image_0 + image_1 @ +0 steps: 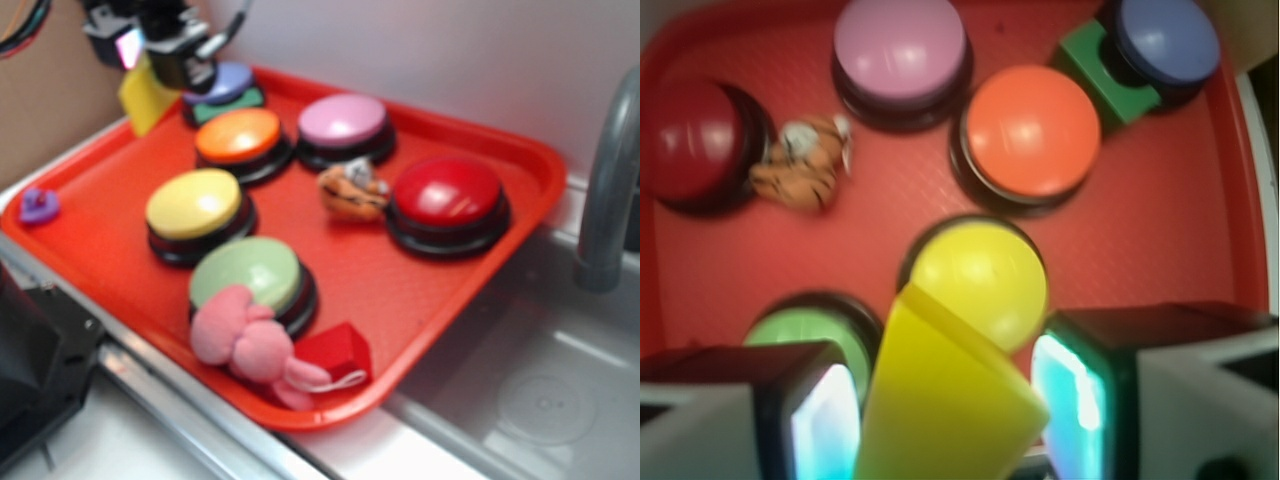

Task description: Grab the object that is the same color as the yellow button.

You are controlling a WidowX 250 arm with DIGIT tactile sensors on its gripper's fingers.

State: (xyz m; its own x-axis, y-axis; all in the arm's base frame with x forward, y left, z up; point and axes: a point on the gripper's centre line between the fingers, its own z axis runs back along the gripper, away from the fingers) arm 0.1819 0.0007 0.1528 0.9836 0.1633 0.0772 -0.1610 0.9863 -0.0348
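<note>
**Wedge lifted above the tray's far corner**

While the tray (80, 250) lies across the worktop beside a sink, the gripper (150, 60) hangs above its far left corner with the yellow wedge (145, 97) pinched between its fingers (815, 415), clear of the tray floor. In the wrist view the wedge (940, 400) fills the gap between the two pads, its tip pointing up toward the buttons.

Taking the exterior view from the left: a small purple piece (39, 206) sits on the tray's left rim. Next comes the yellow button (195, 205), upright on its black base, well below the raised wedge and apart from it. Just in front of it stands the green button (247, 272), with a pink plush (245, 340) leaning against its near edge. Behind the yellow one is the orange button (238, 137), and farther back a blue button (228, 82) touching a green block (225, 108), right under the gripper. A red block (338, 352) lies at the near edge beside the plush. The pink button (343, 122) stands in the back row, the tiger plush (350, 192) is wedged just beside the red button (448, 195), and a grey tap (605, 200) rises at the far right over the sink (540, 400).

From the wrist, the yellow button (978, 280) shows straight beyond the wedge.
</note>
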